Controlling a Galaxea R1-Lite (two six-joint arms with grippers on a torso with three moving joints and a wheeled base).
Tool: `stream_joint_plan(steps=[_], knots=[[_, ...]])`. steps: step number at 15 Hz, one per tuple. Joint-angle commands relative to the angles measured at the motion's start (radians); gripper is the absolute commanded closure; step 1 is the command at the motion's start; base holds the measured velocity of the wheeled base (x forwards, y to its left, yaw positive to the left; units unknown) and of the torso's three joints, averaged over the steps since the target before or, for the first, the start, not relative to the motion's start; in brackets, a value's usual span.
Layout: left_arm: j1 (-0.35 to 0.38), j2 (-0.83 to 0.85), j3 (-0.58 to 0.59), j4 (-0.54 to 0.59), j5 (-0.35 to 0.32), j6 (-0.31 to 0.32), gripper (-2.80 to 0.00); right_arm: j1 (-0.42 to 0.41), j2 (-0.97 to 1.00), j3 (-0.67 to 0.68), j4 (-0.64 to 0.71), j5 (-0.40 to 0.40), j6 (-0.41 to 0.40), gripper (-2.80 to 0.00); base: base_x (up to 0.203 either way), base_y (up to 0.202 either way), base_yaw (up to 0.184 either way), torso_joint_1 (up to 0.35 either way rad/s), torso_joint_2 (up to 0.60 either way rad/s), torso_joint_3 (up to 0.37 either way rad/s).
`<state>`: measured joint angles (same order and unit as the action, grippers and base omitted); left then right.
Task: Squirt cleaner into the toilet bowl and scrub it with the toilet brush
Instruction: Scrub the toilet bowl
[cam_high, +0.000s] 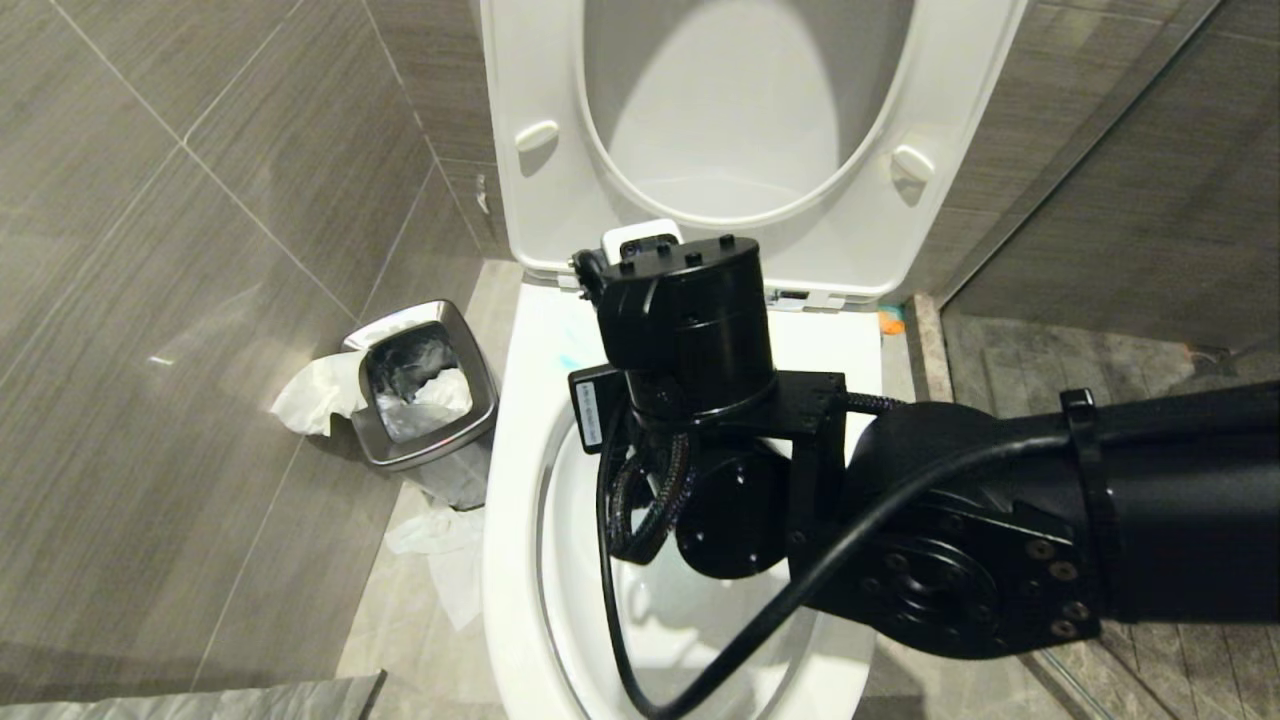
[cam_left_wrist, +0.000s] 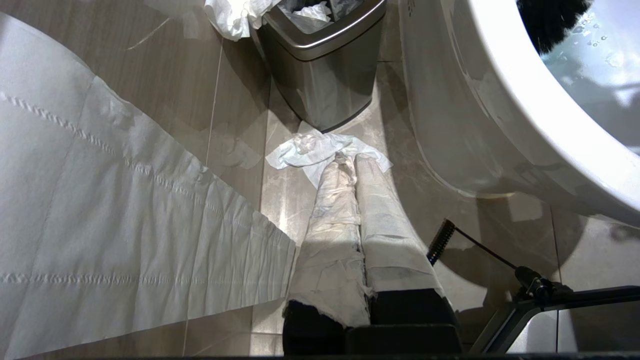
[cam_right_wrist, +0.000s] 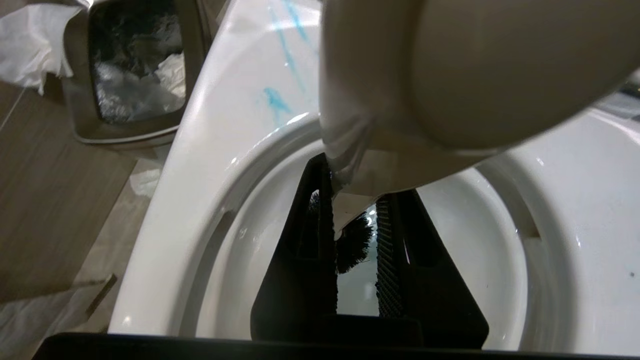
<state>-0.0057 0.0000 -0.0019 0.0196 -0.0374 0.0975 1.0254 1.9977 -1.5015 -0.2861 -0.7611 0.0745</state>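
**Plainly, our own arm is hiding most of the scrubbing**

Overhead, we are looking down on the toilet bowl (cam_high: 520, 560) with its seat and lid (cam_high: 750, 110) raised, but our right arm (cam_high: 1000, 520) is crossing in front and covering the basin. From there we are seeing neither the right gripper nor any brush; only a faint blue tint shows on the rim behind the wrist.

The right wrist view is filling that gap. There the right gripper (cam_right_wrist: 357, 250) is pointing down into the bowl, its black fingers (cam_right_wrist: 310, 260) clenched on the toilet brush (cam_right_wrist: 400, 100), whose pale handle is bulking so close that its shape is hard to read. Dark bristles (cam_right_wrist: 352, 245) are peeking between the fingers, low inside the basin. Streaks of cleaner (cam_right_wrist: 277, 100) are lying on the rim on the side toward the waste bin (cam_right_wrist: 130, 75).

Our left gripper (cam_left_wrist: 352, 165) is hanging beside the bowl's outer wall, above the floor, its paper-wrapped fingers pressed together on nothing. That view is also catching the bristles at the bowl's edge, crumpled tissue (cam_left_wrist: 310, 150) below the bin, and a hanging sheet of stitched white material.
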Motion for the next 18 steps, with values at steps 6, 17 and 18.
stream_joint_plan(steps=[6,17,18], knots=[[0.0,0.0,0.0,0.0,0.001,-0.001,0.0,0.068,-0.223,0.285,-0.006,-0.012,0.02,0.0,0.0,0.0,0.0,0.0,0.0,0.0],[0.0,0.0,0.0,0.0,0.002,-0.001,0.0,-0.084,-0.304,0.362,-0.007,-0.021,0.017,0.0,0.0,0.0,0.0,0.0,0.0,0.0],[0.0,0.0,0.0,0.0,0.002,-0.001,0.0,-0.086,-0.28,0.336,-0.008,-0.021,0.017,0.0,0.0,0.0,0.0,0.0,0.0,0.0]])
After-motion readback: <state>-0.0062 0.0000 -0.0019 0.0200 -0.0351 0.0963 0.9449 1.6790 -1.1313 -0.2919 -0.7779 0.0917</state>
